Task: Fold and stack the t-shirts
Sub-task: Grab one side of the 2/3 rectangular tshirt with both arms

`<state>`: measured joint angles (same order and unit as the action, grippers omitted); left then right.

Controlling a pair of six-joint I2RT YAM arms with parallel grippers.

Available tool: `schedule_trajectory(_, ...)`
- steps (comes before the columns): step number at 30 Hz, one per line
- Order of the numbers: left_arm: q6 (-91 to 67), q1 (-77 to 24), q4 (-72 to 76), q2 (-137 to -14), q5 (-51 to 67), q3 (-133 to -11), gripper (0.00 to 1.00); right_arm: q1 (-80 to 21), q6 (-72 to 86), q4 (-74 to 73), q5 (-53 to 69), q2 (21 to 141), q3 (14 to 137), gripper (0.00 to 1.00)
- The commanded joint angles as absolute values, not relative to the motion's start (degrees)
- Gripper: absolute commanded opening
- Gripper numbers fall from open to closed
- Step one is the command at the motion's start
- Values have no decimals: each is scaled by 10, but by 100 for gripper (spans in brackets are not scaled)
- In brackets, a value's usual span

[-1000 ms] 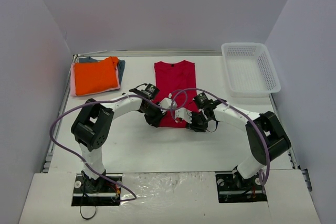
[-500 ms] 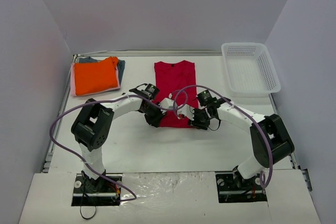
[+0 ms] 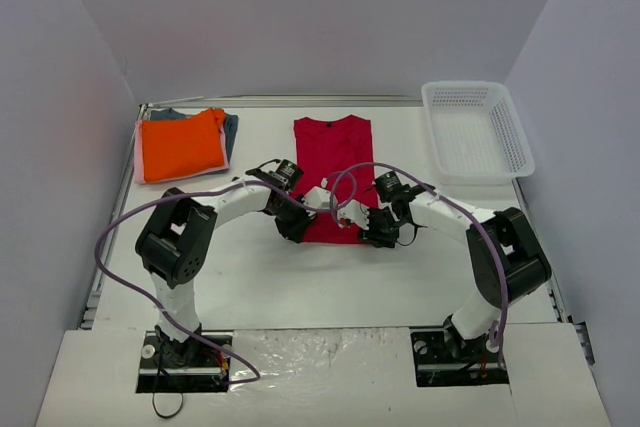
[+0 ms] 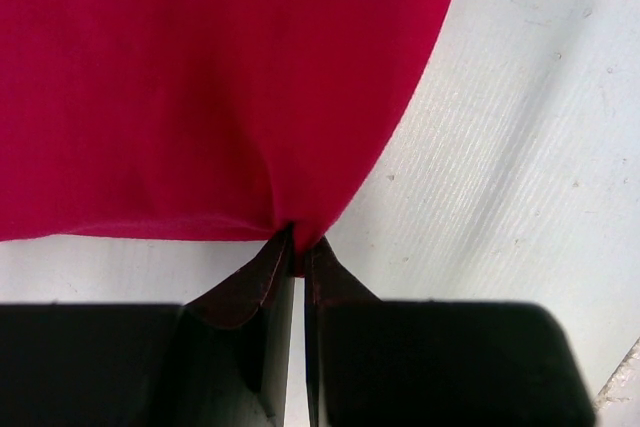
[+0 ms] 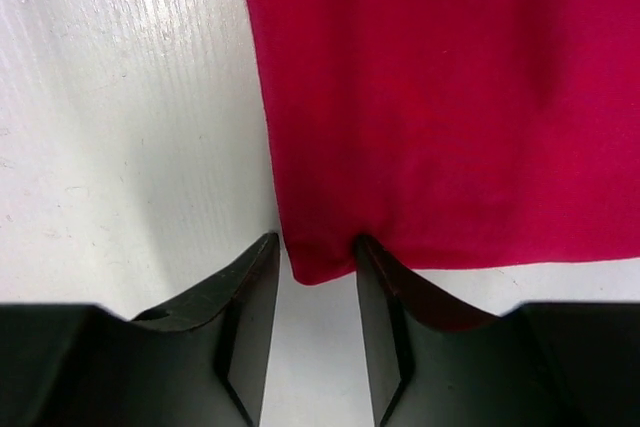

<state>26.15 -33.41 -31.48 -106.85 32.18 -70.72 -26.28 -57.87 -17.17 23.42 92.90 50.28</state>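
Observation:
The crimson-red t-shirt (image 3: 333,162) lies flat mid-table, folded into a long strip, collar at the far end. My left gripper (image 3: 298,229) (image 4: 297,247) is shut on the near left corner of its hem, the cloth puckering into the fingertips. My right gripper (image 3: 373,234) (image 5: 318,252) stands open at the near right corner. That corner (image 5: 320,262) lies between the jaws and touches the right finger (image 5: 385,282). At the far left is a folded stack with the orange shirt (image 3: 180,143) on top, a pink edge (image 3: 139,159) and a grey-blue one (image 3: 231,130) beneath.
A white mesh basket (image 3: 434,137) stands at the far right corner with nothing showing inside. Purple cables (image 3: 352,173) arc over the near end of the red shirt. White walls close in the table on three sides.
The right gripper's jaws have spread a little wider around the shirt's corner and its wrist has shifted slightly. The left gripper and the shirt have stayed put.

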Motion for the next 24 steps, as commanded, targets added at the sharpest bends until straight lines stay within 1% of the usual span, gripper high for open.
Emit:
schedule_trajectory(1,274,-334,-337,-1066,340,-713,2,-259,-574,-197,232,940,505,32)
schedule_trajectory(2,274,-335,-337,-1066,339,-715,2,-259,-573,-198,229,939,504,27)
schedule_trajectory(4,273,-333,-338,-1066,340,-715,2,-260,-572,-199,226,937,502,22)
schedule_trajectory(8,277,-333,-346,-1064,340,-719,2,-259,-570,-208,228,924,497,6)
schedule_trajectory(11,276,-332,-357,-1056,333,-722,2,-261,-567,-222,236,904,497,0)
schedule_trajectory(17,314,-328,-420,-1026,372,-738,2,-265,-558,-278,257,840,511,0)
schedule_trajectory(24,414,-329,-599,-999,459,-787,2,-272,-561,-381,274,791,544,0)
